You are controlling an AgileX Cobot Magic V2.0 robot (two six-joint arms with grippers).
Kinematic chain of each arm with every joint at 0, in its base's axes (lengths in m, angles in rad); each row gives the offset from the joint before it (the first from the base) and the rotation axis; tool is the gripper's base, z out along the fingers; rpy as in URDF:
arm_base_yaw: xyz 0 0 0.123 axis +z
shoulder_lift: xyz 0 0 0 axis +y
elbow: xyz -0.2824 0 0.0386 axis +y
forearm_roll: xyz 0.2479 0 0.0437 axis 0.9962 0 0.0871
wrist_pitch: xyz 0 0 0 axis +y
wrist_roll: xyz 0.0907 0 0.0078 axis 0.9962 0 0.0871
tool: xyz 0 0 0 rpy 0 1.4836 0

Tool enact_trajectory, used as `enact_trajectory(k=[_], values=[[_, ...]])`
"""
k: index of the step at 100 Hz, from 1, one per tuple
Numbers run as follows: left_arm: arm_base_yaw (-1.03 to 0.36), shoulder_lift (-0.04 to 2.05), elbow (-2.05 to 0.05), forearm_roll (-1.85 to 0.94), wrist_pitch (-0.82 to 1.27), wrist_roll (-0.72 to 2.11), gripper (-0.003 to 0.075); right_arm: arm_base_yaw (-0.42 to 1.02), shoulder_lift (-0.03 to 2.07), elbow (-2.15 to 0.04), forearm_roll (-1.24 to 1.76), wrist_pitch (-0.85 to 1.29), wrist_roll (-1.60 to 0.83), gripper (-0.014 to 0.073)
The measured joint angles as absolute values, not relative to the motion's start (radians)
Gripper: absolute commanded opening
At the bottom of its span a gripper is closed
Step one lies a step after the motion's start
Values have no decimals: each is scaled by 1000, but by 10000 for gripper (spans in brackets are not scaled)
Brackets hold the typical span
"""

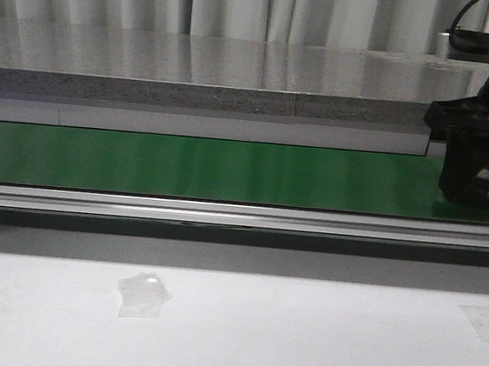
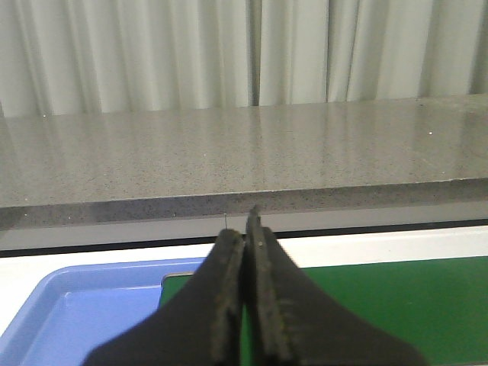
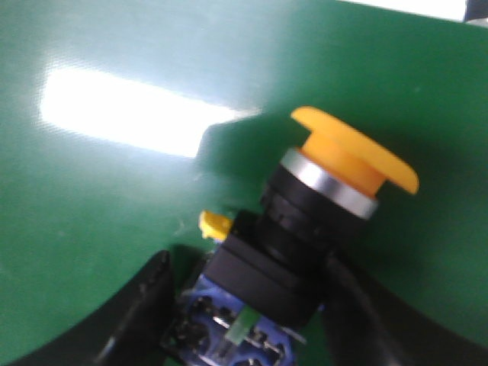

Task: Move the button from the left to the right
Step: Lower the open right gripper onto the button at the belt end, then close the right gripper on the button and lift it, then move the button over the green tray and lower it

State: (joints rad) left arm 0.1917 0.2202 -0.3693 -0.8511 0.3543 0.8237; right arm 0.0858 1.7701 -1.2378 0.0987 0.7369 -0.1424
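Yellow-orange mushroom head on a steel collar, black blocky body beneath: the button [image 3: 305,229], hard plastic, rigid, judged light and not fragile. Location: lying tilted over the green belt [image 3: 114,213] at its right end, between the right gripper [image 3: 252,320] fingers, which clamp the body's flat sides. Best hold: those sides; the rounded head looks slippery. Left gripper [image 2: 245,305]: fingers pressed together, empty, above a blue tray [image 2: 76,313].
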Motion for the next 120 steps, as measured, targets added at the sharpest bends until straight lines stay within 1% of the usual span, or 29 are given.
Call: enact_trajectory(k=[13, 32, 57, 77, 98, 120], values=[[192, 220, -369, -851, 354, 824, -20, 86, 1770, -1251, 99, 773, -142, 164], [192, 220, -369, -851, 354, 824, -20, 86, 1752, -1325, 96, 854, -142, 164], [192, 220, -369, -851, 354, 824, -20, 86, 1689, -1452, -37, 982, -145, 164], [192, 220, -369, -851, 354, 824, -20, 81, 1658, -1468, -100, 1032, -145, 164], [192, 220, -369, -851, 354, 824, -20, 10, 1657, -1470, -100, 1052, -147, 164], [192, 220, -369, -851, 354, 824, -20, -133, 1657, -1470, -100, 1017, -148, 164]])
